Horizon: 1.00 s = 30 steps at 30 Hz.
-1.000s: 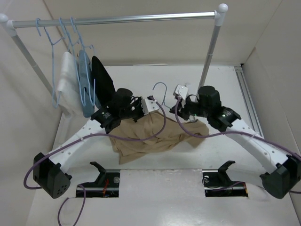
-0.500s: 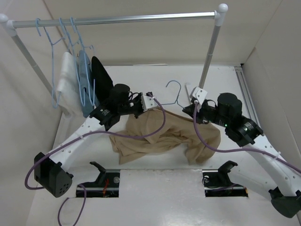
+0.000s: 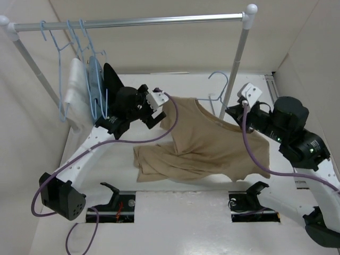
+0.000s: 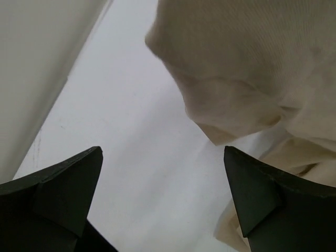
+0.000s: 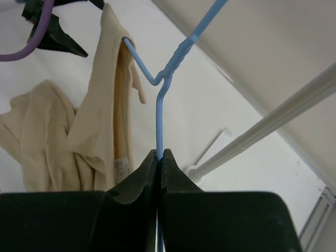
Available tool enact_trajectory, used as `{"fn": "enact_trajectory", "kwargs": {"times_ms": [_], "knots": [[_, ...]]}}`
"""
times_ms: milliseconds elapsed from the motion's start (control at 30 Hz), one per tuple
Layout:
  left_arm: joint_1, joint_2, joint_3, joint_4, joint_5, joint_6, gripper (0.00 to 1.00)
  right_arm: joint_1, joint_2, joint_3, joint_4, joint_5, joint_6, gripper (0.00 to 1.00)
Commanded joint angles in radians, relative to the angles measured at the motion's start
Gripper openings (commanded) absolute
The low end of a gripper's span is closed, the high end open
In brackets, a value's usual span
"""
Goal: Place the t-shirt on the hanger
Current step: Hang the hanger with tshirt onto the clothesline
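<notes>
Tan cotton is draping from the hanger (image 5: 159,115), whose wire is running in under the collar of the t-shirt (image 3: 207,143). The upper half is hanging in the air over the middle of the worktop (image 3: 180,223), and the hem is trailing on it towards the near edge. The right gripper (image 5: 159,153) is pinching tight on the hanger's stem just below the twist. The left gripper (image 4: 161,157) is standing wide apart just beside one shoulder, gripping nothing.

The cloth is looking light, limp and likely to slide off such thin, smooth wire. The collar rim or a shoulder seam is probably offering the surest hold, with the stiff hanger taken by its stem.

A second ago the shirt was lying bunched at the worktop's middle with both pincers closed. Since then the right arm has been carrying the hanger up towards the rack post (image 3: 234,74), spreading the cloth, and the left jaws are now parting from it.
</notes>
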Motion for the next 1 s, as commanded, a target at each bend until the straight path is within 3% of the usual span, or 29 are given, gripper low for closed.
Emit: {"fn": "enact_trajectory", "kwargs": {"times_ms": [0, 233, 467, 600, 867, 900, 967], "knots": [[-0.007, -0.037, 0.108, 0.066, -0.025, -0.106, 1.00, 0.005, 0.041, 0.155, -0.054, 0.091, 0.008, 0.00], [-0.007, -0.088, 0.137, 0.095, 0.055, -0.154, 1.00, 0.025, 0.240, 0.560, -0.326, 0.228, 0.019, 0.00], [-0.007, -0.088, 0.128, 0.095, 0.055, -0.099, 1.00, 0.034, 0.322, 0.812, -0.469, 0.148, 0.009, 0.00], [0.003, -0.088, 0.118, 0.170, 0.066, -0.152, 1.00, 0.034, 0.351, 0.938, -0.550, 0.068, -0.046, 0.00], [0.026, -0.042, 0.103, 0.293, 0.537, -0.243, 1.00, 0.034, 0.300, 0.898, -0.521, -0.017, -0.055, 0.00], [0.026, -0.033, 0.089, 0.321, 0.564, -0.258, 0.98, 0.034, 0.285, 0.889, -0.511, -0.028, -0.055, 0.00], [0.026, -0.019, 0.079, 0.321, 0.627, -0.268, 0.71, 0.034, 0.274, 0.889, -0.498, -0.039, -0.055, 0.00]]}}
